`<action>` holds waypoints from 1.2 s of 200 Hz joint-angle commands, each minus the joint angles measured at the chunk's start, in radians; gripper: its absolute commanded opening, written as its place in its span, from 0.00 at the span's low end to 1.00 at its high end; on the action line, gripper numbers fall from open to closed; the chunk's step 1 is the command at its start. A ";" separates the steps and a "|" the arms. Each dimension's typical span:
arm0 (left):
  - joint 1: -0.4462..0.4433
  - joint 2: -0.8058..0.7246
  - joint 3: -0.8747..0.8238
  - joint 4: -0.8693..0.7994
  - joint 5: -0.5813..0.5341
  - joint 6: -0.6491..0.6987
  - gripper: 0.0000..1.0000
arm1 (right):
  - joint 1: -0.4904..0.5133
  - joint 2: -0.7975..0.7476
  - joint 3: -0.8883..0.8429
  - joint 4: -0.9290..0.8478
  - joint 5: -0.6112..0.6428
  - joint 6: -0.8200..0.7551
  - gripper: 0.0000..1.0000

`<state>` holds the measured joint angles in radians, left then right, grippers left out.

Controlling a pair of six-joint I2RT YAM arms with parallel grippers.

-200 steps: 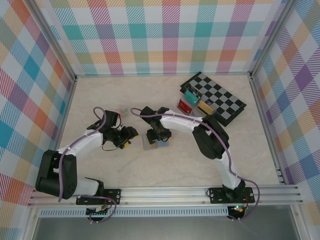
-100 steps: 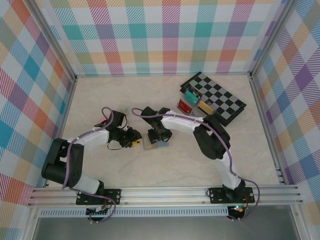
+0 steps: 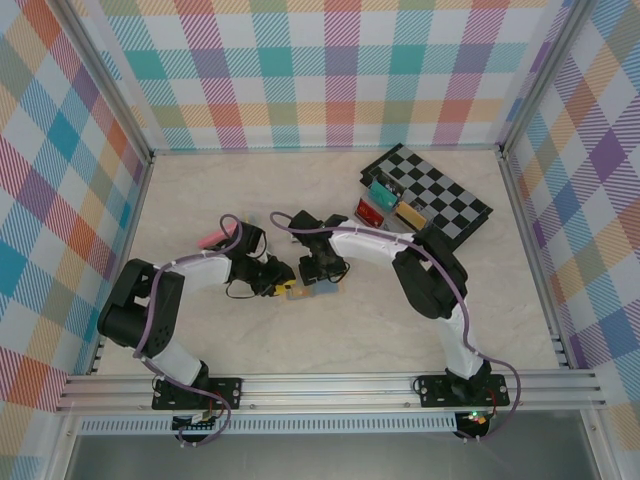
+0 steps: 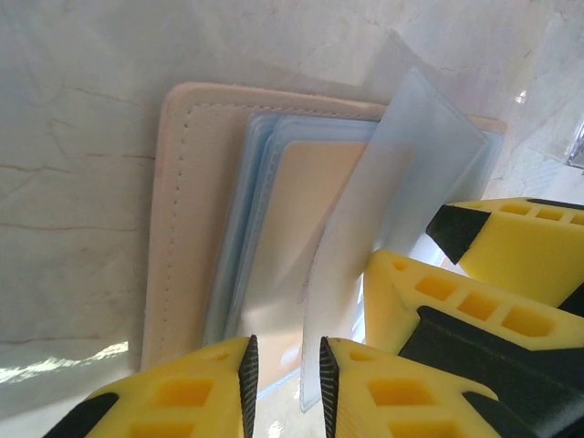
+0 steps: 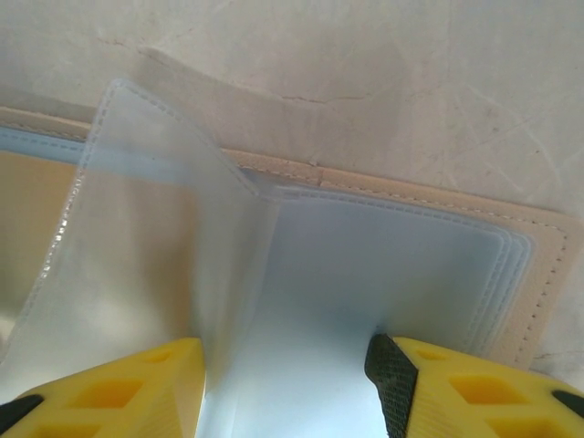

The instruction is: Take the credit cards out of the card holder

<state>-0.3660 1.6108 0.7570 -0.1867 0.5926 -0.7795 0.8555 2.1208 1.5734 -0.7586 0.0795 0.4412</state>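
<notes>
Left gripper point(image 4: 285, 383) now at card holder point(image 4: 182, 228), narrow, grip unclear; right gripper point(image 5: 285, 374) wide over clear sleeves point(image 5: 155, 237), contents indistinct.

Left arm point(image 3: 195, 270) is folded sharply at the elbow and reaches right. Right arm point(image 3: 370, 243) reaches left. The claws are nearly tip to tip. Left claw point(image 4: 285, 365): jaws at a narrow slit, grip undetermined. Right claw point(image 5: 287, 358): jaws wide apart.

light: bright, even | shadows: soft | wrist views: near edges blurred
</notes>
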 commanded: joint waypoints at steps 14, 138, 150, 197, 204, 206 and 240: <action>-0.010 0.031 0.015 0.049 0.035 -0.028 0.27 | -0.016 0.021 -0.064 0.034 -0.104 0.020 0.52; -0.010 0.047 0.015 0.110 0.078 -0.042 0.24 | -0.108 -0.284 -0.215 0.291 -0.351 0.125 0.57; -0.010 0.032 0.015 0.119 0.087 -0.043 0.24 | -0.116 -0.329 -0.235 0.307 -0.345 0.136 0.59; -0.044 -0.010 0.033 0.151 0.107 -0.066 0.28 | -0.133 -0.482 -0.322 0.337 -0.212 0.152 0.66; -0.055 -0.011 0.041 0.157 0.107 -0.071 0.29 | -0.134 -0.500 -0.337 0.340 -0.190 0.154 0.66; -0.059 -0.011 0.044 0.157 0.107 -0.072 0.29 | -0.136 -0.505 -0.340 0.342 -0.185 0.154 0.66; -0.133 0.015 0.120 0.119 0.062 -0.067 0.35 | -0.142 -0.576 -0.396 0.375 -0.128 0.160 0.68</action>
<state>-0.4484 1.6295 0.8051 -0.0601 0.6708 -0.8471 0.7197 1.5917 1.2156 -0.4248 -0.1112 0.5877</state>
